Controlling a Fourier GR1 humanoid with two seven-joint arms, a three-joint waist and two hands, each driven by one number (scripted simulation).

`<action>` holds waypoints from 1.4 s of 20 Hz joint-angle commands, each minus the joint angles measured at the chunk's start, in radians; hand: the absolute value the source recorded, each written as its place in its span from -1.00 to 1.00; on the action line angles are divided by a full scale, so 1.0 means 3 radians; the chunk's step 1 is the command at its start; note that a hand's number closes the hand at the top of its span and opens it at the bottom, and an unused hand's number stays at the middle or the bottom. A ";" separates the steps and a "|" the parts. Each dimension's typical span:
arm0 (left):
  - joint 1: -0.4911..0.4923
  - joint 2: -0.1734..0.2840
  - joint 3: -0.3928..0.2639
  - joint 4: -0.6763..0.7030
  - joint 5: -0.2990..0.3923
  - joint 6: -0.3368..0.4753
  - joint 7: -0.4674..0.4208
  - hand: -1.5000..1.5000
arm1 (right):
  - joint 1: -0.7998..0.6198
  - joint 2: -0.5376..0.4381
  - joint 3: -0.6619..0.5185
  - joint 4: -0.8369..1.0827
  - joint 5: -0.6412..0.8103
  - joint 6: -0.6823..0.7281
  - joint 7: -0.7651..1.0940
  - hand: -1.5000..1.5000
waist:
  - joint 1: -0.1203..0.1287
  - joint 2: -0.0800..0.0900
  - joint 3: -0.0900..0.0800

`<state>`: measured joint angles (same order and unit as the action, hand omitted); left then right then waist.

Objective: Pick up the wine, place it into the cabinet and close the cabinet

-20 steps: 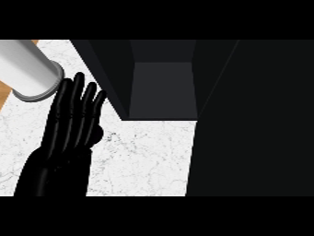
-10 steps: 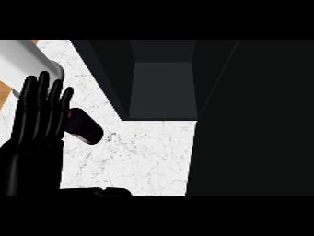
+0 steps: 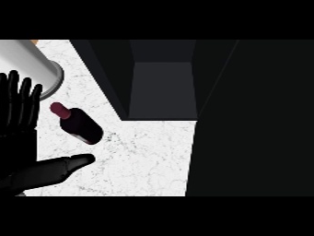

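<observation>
The wine [image 3: 79, 124] is being shown lying on the white marble surface [image 3: 146, 161], left of the open dark cabinet [image 3: 163, 87]. The left hand [image 3: 9, 133] is being held unclenched beside it, fingers straight, thumb extended below the bottle, nothing grasped.

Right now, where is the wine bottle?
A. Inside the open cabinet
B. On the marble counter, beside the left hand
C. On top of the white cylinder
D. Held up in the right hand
B: the wine bottle is on the marble counter, just right of the open left hand, outside the cabinet.
</observation>
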<state>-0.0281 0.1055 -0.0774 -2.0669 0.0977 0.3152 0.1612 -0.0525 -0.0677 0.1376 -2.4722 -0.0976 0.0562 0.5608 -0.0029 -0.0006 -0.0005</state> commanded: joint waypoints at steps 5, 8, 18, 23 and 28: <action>0.0237 0.0001 0.0302 0.0524 0.0222 -0.0303 -0.0477 -1.00 | 0.0212 0.0004 -0.0008 -0.0328 -0.0138 0.0095 -0.0017 -1.00 | 0.0001 -0.0001 0.0001; 0.0152 -0.0012 0.0389 0.0954 0.0231 -0.0394 -0.0699 -1.00 | 0.0032 0.0063 -0.0019 -0.0282 -0.0125 -0.0026 0.0138 -1.00 | -0.0003 0.0001 0.0000; -0.0124 0.0267 0.0890 0.2016 0.0598 -0.0998 -0.1116 -1.00 | -0.0084 0.0014 -0.0073 -0.0302 -0.0123 -0.0027 0.0231 -1.00 | -0.0008 0.0003 0.0000; -0.0234 0.0260 0.0970 0.2768 0.0567 -0.1216 -0.1608 -1.00 | -0.0075 0.0156 0.0221 -0.0236 0.0165 -0.0123 0.0188 -1.00 | -0.0012 0.0004 -0.0001; -0.0257 0.0229 0.0983 0.3303 0.0450 -0.1316 -0.2016 -1.00 | -0.0037 0.0088 0.0189 -0.0318 0.0110 -0.0045 0.0271 -1.00 | -0.0010 0.0003 -0.0001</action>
<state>-0.0961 0.1642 0.1943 -1.2128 0.2293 -0.0218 -0.3450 -0.0842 -0.0445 0.1558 -2.4759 -0.0707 0.0489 0.5915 -0.0056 0.0004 -0.0004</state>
